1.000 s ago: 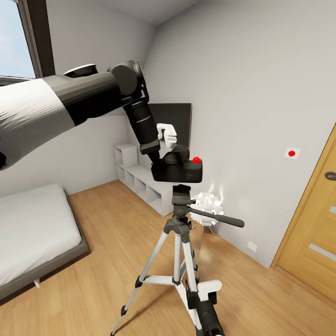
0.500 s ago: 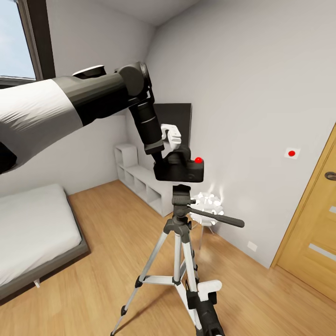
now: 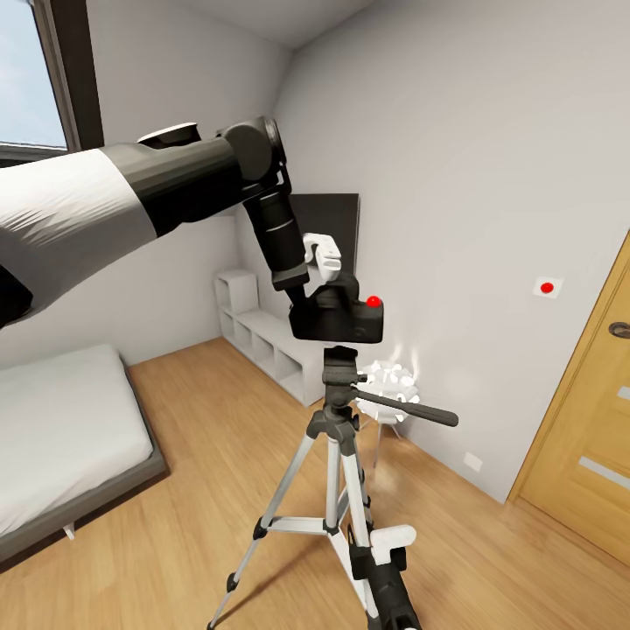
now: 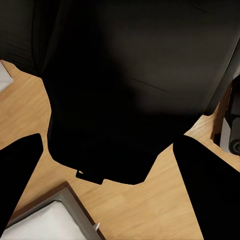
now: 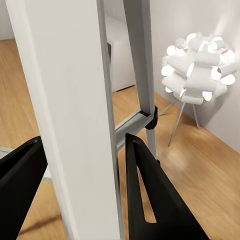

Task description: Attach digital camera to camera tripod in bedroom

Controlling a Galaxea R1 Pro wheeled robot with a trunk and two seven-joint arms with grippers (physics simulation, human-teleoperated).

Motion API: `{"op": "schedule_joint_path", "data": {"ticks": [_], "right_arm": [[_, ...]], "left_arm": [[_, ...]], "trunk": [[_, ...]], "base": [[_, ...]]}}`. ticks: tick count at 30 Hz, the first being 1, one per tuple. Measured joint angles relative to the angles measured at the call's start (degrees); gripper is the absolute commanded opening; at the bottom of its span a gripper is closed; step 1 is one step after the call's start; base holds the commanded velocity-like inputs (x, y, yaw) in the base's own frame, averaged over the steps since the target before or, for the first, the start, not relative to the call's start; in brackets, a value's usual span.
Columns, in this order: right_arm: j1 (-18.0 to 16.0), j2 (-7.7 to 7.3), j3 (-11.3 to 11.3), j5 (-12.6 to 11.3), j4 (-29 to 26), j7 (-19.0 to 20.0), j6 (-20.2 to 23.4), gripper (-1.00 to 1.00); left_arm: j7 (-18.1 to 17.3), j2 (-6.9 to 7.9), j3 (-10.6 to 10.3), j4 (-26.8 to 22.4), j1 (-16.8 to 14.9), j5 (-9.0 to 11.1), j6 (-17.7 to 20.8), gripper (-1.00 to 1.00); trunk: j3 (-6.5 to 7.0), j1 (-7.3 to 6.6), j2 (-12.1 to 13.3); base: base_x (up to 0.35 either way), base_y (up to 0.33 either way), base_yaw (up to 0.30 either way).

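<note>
The left pincer grips the camera and holds it just above the black head of the tripod, upright with its red button on top; whether camera and head touch cannot be told. The right pincer is low by the tripod's base, its 2 black fingers set around 1 silver-grey leg, but whether they press on it cannot be told. Around stand a grey bed, a white lamp, a wooden door and the wood floor.
</note>
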Motion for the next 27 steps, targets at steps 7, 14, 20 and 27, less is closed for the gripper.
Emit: {"op": "schedule_joint_path", "data": {"ticks": [7,14,20,27], "right_arm": [[0.0,0.0,0.0,0.0,0.0,0.0,0.0,-1.0],[0.0,0.0,0.0,0.0,0.0,0.0,0.0,-1.0],[0.0,0.0,0.0,0.0,0.0,0.0,0.0,-1.0],[0.0,0.0,0.0,0.0,0.0,0.0,0.0,-1.0]], "left_arm": [[0.0,-0.12,0.0,0.0,0.0,0.0,0.0,-1.0],[0.0,-0.12,0.0,0.0,0.1,0.0,0.0,-1.0],[0.0,-0.12,0.0,-0.1,0.1,-0.1,0.0,-1.0],[0.0,-0.13,0.0,-0.2,0.2,-0.1,0.0,-1.0]], "trunk": [[0.0,0.0,0.0],[0.0,0.0,0.0],[0.0,0.0,0.0],[0.0,0.0,0.0]], "base": [[0.0,0.0,0.0],[0.0,0.0,0.0],[0.0,0.0,0.0],[0.0,0.0,0.0]]}}
